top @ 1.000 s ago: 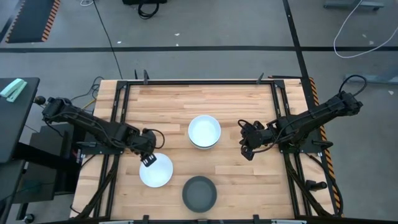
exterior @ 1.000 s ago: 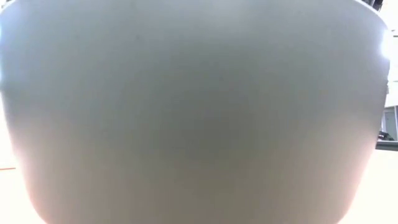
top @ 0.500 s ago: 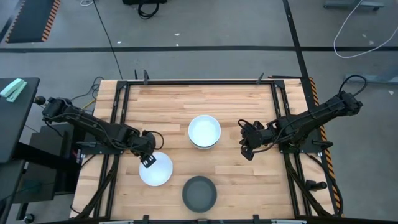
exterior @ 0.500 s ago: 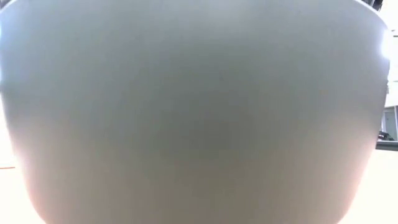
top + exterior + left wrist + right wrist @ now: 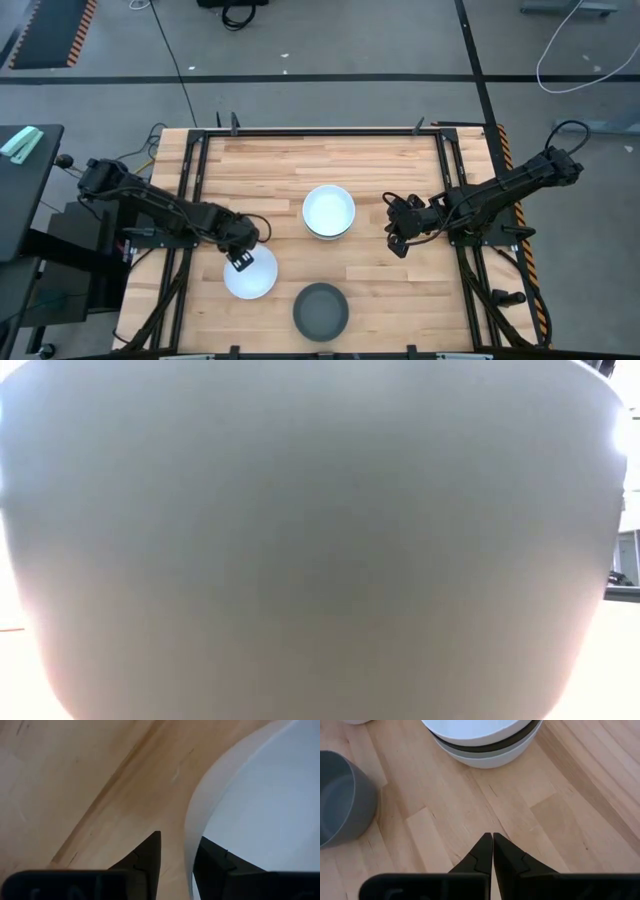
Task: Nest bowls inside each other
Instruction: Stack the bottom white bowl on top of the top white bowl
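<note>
- The right pincer (image 5: pixel 492 851) sits at the bottom centre of the frame, its two dark fingers pressed together tip to tip, holding nothing.
- A stack of nested bowls (image 5: pixel 482 742) lies at the top centre: white on top, a dark band beneath, white below.
- A grey bowl (image 5: pixel 342 800) stands at the left edge.
- Pale wooden surface (image 5: pixel 560 820) fills the rest.

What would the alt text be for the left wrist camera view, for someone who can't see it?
The left gripper has its jaws astride the rim of a white bowl, one dark finger outside on the wooden table side, the other inside the bowl. The bowl's pale inside fills one side of the picture.
</note>
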Tool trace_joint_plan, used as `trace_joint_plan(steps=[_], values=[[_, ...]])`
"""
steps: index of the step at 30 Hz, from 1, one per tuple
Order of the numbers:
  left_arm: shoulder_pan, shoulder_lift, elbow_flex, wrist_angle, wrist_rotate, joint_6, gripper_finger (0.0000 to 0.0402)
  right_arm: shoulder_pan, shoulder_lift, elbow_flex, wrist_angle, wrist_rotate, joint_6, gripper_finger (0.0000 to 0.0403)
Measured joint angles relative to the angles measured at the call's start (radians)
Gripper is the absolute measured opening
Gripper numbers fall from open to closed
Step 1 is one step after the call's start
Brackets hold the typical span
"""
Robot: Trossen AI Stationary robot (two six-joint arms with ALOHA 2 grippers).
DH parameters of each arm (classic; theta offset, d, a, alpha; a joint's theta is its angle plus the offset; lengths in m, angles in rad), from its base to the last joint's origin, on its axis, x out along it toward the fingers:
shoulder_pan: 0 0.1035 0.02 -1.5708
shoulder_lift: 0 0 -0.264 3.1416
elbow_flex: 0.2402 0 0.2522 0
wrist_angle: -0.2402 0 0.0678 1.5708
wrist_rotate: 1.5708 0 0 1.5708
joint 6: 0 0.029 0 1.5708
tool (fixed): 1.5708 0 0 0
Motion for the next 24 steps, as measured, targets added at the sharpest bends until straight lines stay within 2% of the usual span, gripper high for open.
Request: trace_joint_plan(steps=[4, 11, 18, 24], values=[[0.025, -0.003, 0.0, -0.001, 0.002, 0.003, 0.0084, 0.0, 0.0, 0.0, 0.0, 0.0, -0.001, 0.0022], [0.07, -0.004, 0.0, 0.002, 0.005, 0.061, 0.0012, 0.0, 0.0, 0.0, 0.001, 0.0, -0.002, 0.0022], [0.128, -0.003, 0.016, -0.01, 0.036, 0.124, 0.0011, 0.0, 0.0, 0.0, 0.001, 0.0, -0.004, 0.0022], [0.175, -0.003, 0.14, -0.018, 0.039, 0.204, 0.0011, 0.0, 0.0, 0.0, 0.001, 0.0, -0.012, 0.0022]])
